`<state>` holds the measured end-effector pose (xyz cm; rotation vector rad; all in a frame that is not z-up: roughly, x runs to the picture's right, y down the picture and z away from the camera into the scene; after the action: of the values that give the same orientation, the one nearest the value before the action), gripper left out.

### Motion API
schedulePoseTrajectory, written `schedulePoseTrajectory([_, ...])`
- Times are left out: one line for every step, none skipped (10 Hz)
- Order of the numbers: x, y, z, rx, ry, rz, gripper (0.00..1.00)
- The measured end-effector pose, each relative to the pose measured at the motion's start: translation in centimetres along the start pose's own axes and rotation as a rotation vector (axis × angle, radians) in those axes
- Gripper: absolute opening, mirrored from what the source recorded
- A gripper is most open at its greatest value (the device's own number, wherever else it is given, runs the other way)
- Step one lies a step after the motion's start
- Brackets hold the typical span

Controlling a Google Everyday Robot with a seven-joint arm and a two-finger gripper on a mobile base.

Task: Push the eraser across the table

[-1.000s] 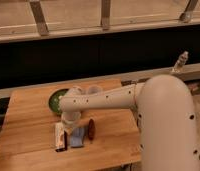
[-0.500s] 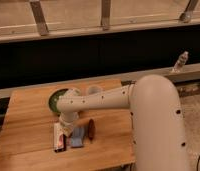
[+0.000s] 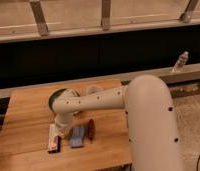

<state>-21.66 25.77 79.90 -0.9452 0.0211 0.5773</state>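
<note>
A robot's white arm (image 3: 100,100) reaches leftward over the light-brown wooden table (image 3: 28,115), its wrist bent downward and the gripper (image 3: 62,131) lowered close to the tabletop near the front-left part. The eraser (image 3: 53,139), a long narrow block with a pale face and a dark edge, lies lengthwise just beside the gripper, on its left and slightly nearer the table's front edge. Whether the two touch cannot be told, nor whether the closed gripper has hold of anything. To the gripper's right lie a blue-grey pad (image 3: 78,136) and, beside that, a small dark red oblong thing (image 3: 91,128). A green bowl (image 3: 55,97) sits behind the arm.
</note>
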Motion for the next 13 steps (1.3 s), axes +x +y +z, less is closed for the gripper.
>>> schedulePoseTrajectory([-1.1, 0.9, 0.4, -0.012, -0.002, -0.027, 0.00])
schedulePoseTrajectory([-2.2, 2.0, 0.8, -0.024, 0.000, -0.059, 0.00])
schedulePoseTrajectory([-3.2, 3.0, 1.4, -0.041, 0.004, -0.092, 0.00])
schedulePoseTrajectory([-3.9, 3.6, 1.9, -0.054, 0.009, -0.113, 0.00])
schedulePoseTrajectory([-4.3, 4.1, 2.1, -0.062, 0.013, -0.128, 0.00])
schedulePoseTrajectory([-4.3, 4.0, 2.0, -0.062, 0.010, -0.125, 0.00])
schedulePoseTrajectory([-4.3, 4.0, 2.0, -0.061, 0.013, -0.127, 0.00])
schedulePoseTrajectory([-4.3, 4.0, 2.0, -0.060, 0.015, -0.128, 0.00])
schedulePoseTrajectory([-4.4, 4.1, 2.0, -0.058, 0.022, -0.141, 0.00])
schedulePoseTrajectory([-5.3, 4.5, 1.9, -0.048, 0.020, -0.178, 0.00])
schedulePoseTrajectory([-6.4, 5.0, 1.4, -0.029, 0.013, -0.199, 0.00])
schedulePoseTrajectory([-7.5, 5.4, 0.4, -0.001, -0.003, -0.197, 0.00])
schedulePoseTrajectory([-7.9, 4.7, -1.3, 0.037, -0.023, -0.174, 0.00])
